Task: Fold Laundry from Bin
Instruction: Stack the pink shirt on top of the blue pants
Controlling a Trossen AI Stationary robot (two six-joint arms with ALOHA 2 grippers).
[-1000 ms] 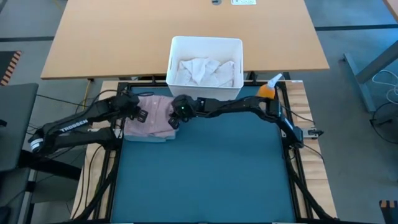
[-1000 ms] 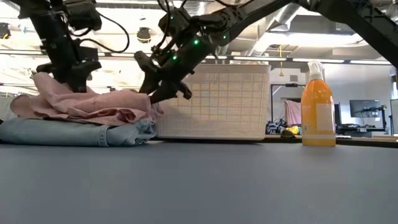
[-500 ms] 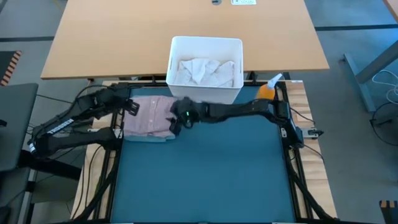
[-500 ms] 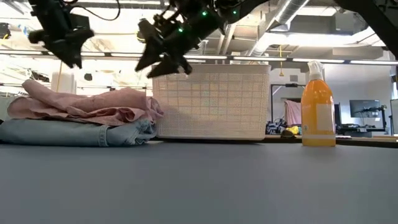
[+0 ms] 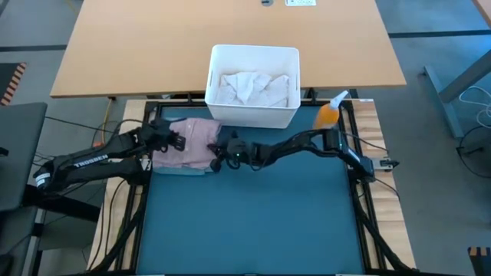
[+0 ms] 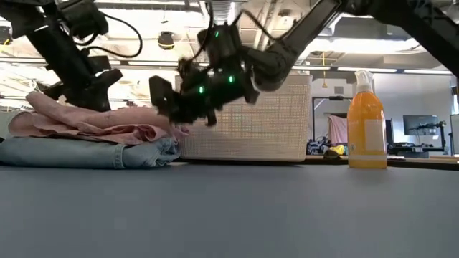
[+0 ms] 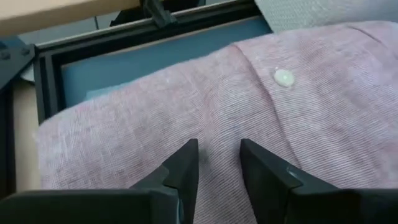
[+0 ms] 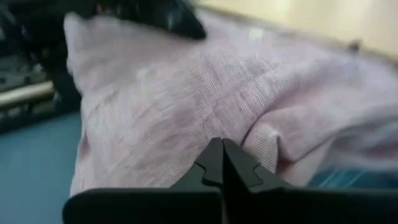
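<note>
Both grippers work at the pink shirt [image 5: 192, 142], which lies folded on the light blue jeans [image 6: 86, 152] at the far left corner of the teal mat [image 5: 253, 215]. In the low view the shirt is the upper layer and the jeans are under it, flat on the mat.

The left gripper [image 7: 216, 163] is over the shirt's left part, its fingers a little apart, with the tips just at the cloth; whether they pinch it I cannot tell. A small white button [image 7: 283, 78] shows on the shirt ahead of them. The left arm carries the white word "TROSSEN" [image 5: 93, 159] on its side.

The right gripper [image 8: 221, 149] is at the shirt's right edge, fingers closed together, and its tips point at a fold of the pink cloth. Whether any cloth is caught between them I cannot tell.

The white bin [image 5: 253, 55] stands on the mat's far edge, right of the shirt, with crumpled white cloth [image 5: 252, 87] inside. An orange spray bottle [image 6: 366, 131] stands near the mat's far right corner; no label on it can be read.
</note>
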